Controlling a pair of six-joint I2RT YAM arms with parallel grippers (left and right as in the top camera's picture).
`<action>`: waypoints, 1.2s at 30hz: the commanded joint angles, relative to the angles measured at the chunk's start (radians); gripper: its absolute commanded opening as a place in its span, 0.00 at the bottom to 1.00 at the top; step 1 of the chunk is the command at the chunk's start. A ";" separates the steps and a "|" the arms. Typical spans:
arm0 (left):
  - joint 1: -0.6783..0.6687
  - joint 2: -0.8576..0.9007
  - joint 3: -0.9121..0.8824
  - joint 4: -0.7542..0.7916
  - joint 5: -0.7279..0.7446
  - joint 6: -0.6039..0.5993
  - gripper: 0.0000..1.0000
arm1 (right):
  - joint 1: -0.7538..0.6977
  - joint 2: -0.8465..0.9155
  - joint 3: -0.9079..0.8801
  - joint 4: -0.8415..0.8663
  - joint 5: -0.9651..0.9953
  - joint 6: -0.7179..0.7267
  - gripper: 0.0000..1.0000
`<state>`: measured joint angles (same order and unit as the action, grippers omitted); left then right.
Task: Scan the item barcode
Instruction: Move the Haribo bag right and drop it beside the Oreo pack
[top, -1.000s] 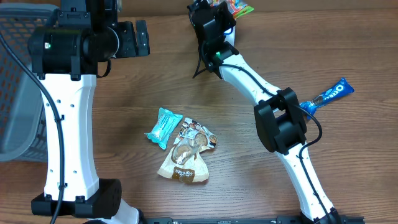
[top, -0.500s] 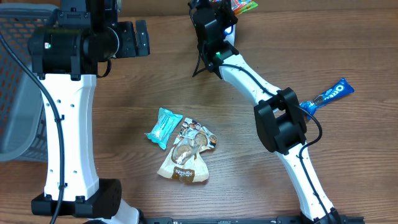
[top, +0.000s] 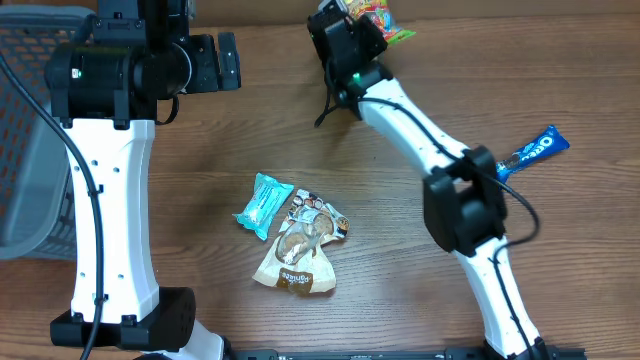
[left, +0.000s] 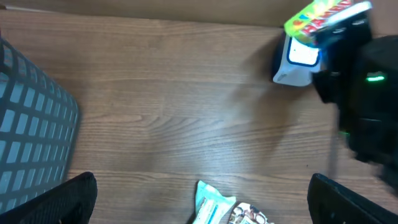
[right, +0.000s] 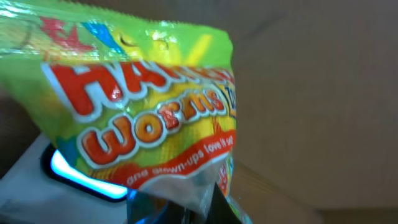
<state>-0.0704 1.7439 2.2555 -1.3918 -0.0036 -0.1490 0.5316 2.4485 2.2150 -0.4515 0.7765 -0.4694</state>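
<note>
A green and yellow Haribo worms bag (right: 137, 93) fills the right wrist view. My right gripper (right: 200, 208) is shut on its lower edge. The bag hangs over a white scanner with a glowing blue window (right: 68, 171). From overhead the bag (top: 383, 18) sits at the top edge, beyond the right gripper (top: 366, 20). In the left wrist view the bag (left: 323, 15) is above the scanner (left: 297, 61). No barcode is visible. My left gripper (top: 225, 60) stands open at the upper left, holding nothing; its fingers (left: 68, 199) frame a teal packet and part of a brown snack bag.
A teal packet (top: 264, 203) and a brown snack bag (top: 300, 255) lie mid-table. A blue Oreo pack (top: 530, 152) lies at the right. A grey mesh basket (top: 30, 130) stands at the left edge.
The right arm has swung slightly to the right, carrying the bag with it; its elbow sits further right. The left arm has not moved.
</note>
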 joint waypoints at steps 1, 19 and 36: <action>-0.002 0.003 -0.002 0.001 0.001 0.018 1.00 | -0.008 -0.279 0.024 -0.140 -0.117 0.289 0.04; -0.002 0.003 -0.002 0.001 0.001 0.018 1.00 | -0.603 -0.454 0.014 -0.953 -0.660 1.001 0.04; -0.002 0.003 -0.002 0.001 0.001 0.018 1.00 | -0.718 -0.185 -0.147 -0.893 -0.680 0.988 0.06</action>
<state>-0.0704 1.7439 2.2539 -1.3918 -0.0036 -0.1490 -0.1814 2.2684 2.0686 -1.3472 0.0746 0.5129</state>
